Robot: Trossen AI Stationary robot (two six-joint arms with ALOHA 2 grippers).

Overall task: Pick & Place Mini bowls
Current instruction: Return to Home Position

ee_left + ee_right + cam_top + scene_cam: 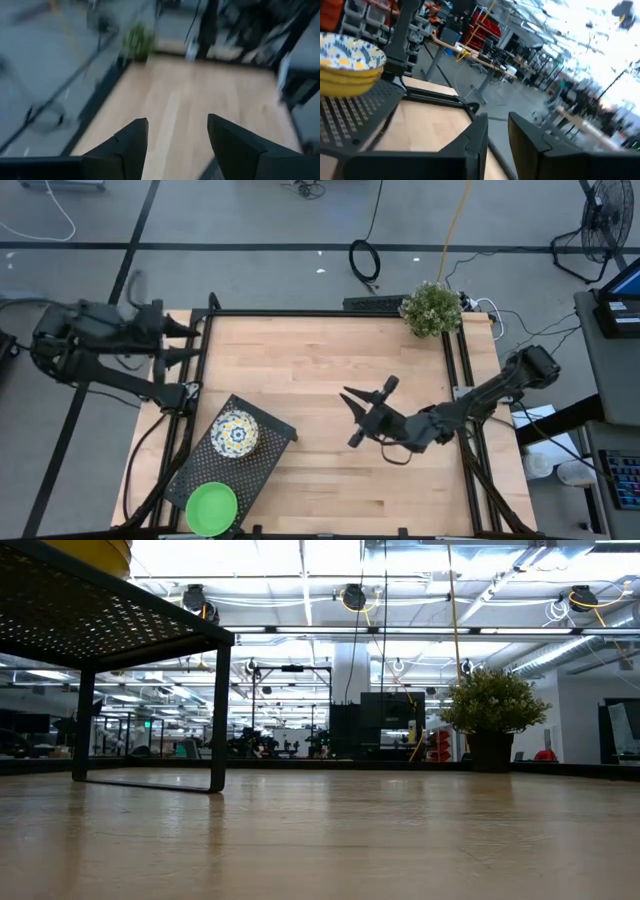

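A white mini bowl with a blue-and-yellow flower pattern (236,432) sits on the black mesh tray (270,450) at the table's near left. In the right wrist view this bowl (347,52) shows a yellow outside. A green mini bowl (212,508) lies at the tray's near end. My right gripper (352,402) hangs over the middle of the table, pointing level toward the table's far left. Its fingers (479,137) stand a narrow gap apart with nothing between them. My left gripper (192,342) is open and raised at the table's far left edge, its fingers (132,142) bare.
The tray stands on thin legs (218,720) above the wooden tabletop (330,360). A potted plant (432,308) sits at the far right corner. A black frame (320,311) runs along the table's edges. Bare wood lies between the tray and my right gripper.
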